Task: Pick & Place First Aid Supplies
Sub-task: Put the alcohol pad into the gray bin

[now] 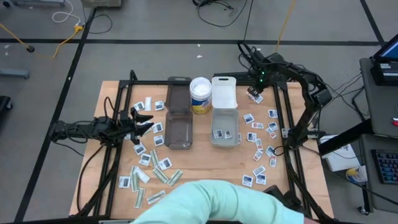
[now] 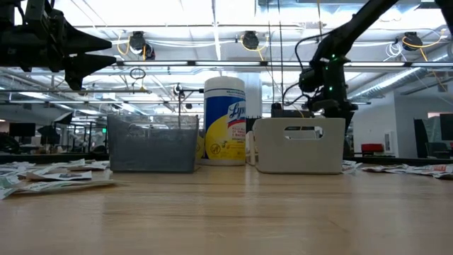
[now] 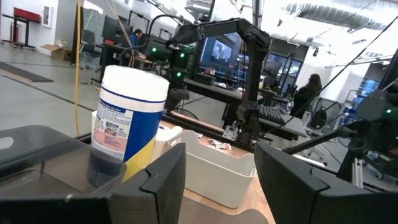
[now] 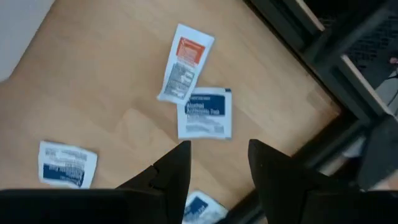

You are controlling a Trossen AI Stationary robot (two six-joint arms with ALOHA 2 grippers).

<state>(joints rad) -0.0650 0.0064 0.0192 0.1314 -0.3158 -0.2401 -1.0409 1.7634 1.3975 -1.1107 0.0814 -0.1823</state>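
The right gripper point(image 4: 214, 162), jaws parted and empty, hangs over a white square packet with dark blue print point(image 4: 205, 114) at mid-frame; overlapping a narrow orange-topped packet point(image 4: 184, 62), it could lift or skid both. The left gripper point(image 1: 144, 121), also open and empty, waits left of centre. Beyond, packets litter the pale wooden table point(image 1: 199, 158) around a smoky bin point(image 1: 178, 130) and white bin point(image 1: 224, 127), in an open workshop.

Two bins point(image 1: 179, 127), one wipes canister point(image 1: 200, 94), dozens of packets point(image 1: 259, 155), uncountable exactly
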